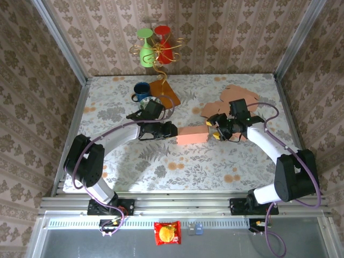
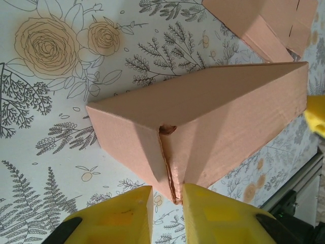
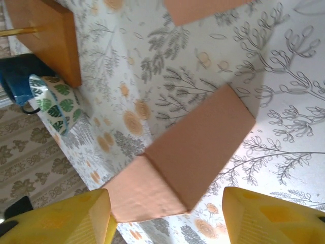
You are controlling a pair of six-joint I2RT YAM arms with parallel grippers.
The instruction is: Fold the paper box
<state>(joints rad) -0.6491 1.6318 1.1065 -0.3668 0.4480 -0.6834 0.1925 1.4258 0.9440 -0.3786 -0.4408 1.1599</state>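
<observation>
While the paper box (image 1: 192, 135) is being squared mid-table, its left seam is being pinched by the left gripper (image 2: 167, 195). Its right end is being straddled by the wide right gripper (image 3: 166, 198); closure there is probably being required.

The left wrist view's bottom edge cuts off the fingers of the left gripper (image 2: 166, 187). Whether they press the end seam of the box (image 2: 203, 122) or only flank it cannot be told. A yellow tip (image 2: 317, 114) is cropped at the right edge, and the flat cardboard (image 2: 264, 25) at the top. In the slightly blurred right wrist view, the fingers of the right gripper (image 3: 165, 191) run off the bottom. The board (image 3: 51, 35) and blue mug (image 3: 15, 76) are cut by the left edge. From above, the left arm hides part of a second mug (image 1: 144, 103) and the right arm part of the flat cardboard. Two dark items (image 1: 194, 230) below the desk (image 1: 215, 161) are too small to name.
</observation>
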